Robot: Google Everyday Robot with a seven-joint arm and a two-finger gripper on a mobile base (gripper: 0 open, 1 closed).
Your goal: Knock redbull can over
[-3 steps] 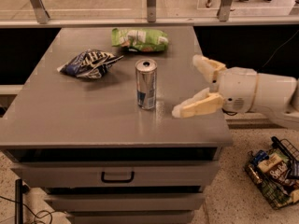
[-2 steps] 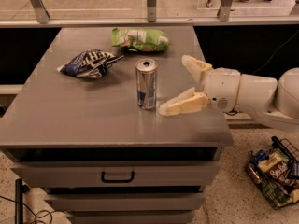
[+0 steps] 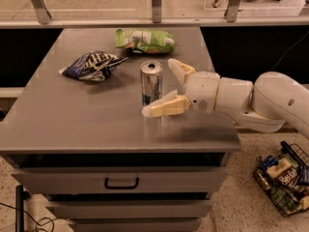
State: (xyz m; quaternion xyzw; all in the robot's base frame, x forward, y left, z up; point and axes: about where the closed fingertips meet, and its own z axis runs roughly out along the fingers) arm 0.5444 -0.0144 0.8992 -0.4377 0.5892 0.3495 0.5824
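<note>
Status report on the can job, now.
Gripper open beside redbull can, near finger crossing its base in front. Can upright, not knocked. Blue-and-white bag and green bag behind, apart.

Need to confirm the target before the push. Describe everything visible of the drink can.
The can is slim, tall, silvery metal with a blue patch low down and a pull-tab top. It stands upright near the middle of the table. The open claw sits beside it; one finger crosses in front of its base, contact unclear.
</note>
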